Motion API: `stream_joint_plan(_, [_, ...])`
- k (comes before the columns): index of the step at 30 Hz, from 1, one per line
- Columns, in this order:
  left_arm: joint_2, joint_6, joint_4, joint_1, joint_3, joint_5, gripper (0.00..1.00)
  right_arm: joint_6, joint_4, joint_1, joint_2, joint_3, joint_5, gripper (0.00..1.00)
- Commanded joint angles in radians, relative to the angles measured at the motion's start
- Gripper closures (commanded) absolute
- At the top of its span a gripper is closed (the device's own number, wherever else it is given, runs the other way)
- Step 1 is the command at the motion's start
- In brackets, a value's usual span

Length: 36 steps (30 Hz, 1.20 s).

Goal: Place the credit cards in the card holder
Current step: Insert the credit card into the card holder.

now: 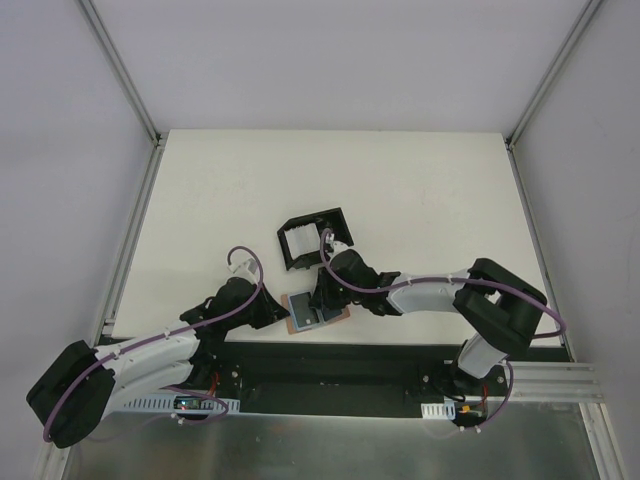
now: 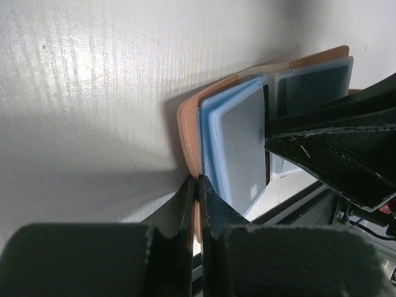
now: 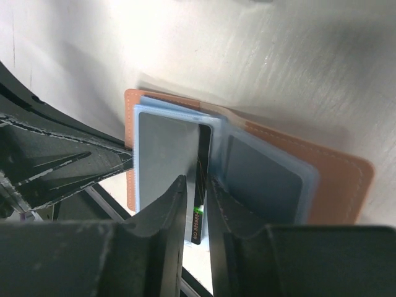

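Note:
The tan card holder (image 1: 340, 318) lies open at the table's front edge, with light blue and grey cards (image 1: 302, 308) in its clear sleeves. In the left wrist view my left gripper (image 2: 199, 180) is shut on the holder's tan edge (image 2: 189, 130), beside a grey card (image 2: 244, 142). In the right wrist view my right gripper (image 3: 197, 180) is closing on a thin dark card (image 3: 203, 154) standing edge-on at the fold, between one grey card (image 3: 164, 154) and another (image 3: 263, 176). The holder's tan cover (image 3: 346, 179) shows on the right. Both grippers (image 1: 283, 312) (image 1: 325, 305) meet over the holder.
A black box frame with white pieces (image 1: 312, 237) stands just behind the holder, close to the right wrist. The table's front edge and a dark rail (image 1: 380, 352) run right below the holder. The right gripper's finger (image 2: 334, 142) crosses the left wrist view.

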Motion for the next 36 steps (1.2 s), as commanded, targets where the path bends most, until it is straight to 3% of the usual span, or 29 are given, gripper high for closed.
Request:
stream_joint_plan(1, [0.018,0.022,0.016,-0.001,0.015,0.014,1.0,-0.053,0.077,0.02,-0.01,0.033,-0.032,0.83])
stream_joint_plan(5, [0.021,0.027,0.016,-0.001,0.024,0.014,1.0,-0.085,0.108,0.024,-0.034,0.015,-0.04,0.87])
stream_joint_plan(13, [0.036,0.041,0.014,-0.001,0.041,0.022,1.0,-0.067,0.12,0.026,-0.016,0.013,-0.052,0.84])
stream_joint_plan(15, [0.03,0.039,0.011,-0.001,0.043,0.02,1.0,-0.064,0.105,0.023,-0.048,0.001,-0.017,0.76])
stream_joint_plan(18, [0.001,0.036,-0.003,-0.001,0.041,0.023,1.0,-0.078,0.002,0.021,-0.111,0.004,0.058,0.73])
stream_joint_plan(25, [-0.062,0.048,-0.047,-0.001,0.063,0.04,1.0,-0.13,-0.28,0.044,-0.16,0.1,0.186,0.51])
stream_joint_plan(36, [-0.079,0.067,-0.053,-0.001,0.092,0.065,1.0,-0.144,-0.402,0.153,-0.019,0.269,0.227,0.44])
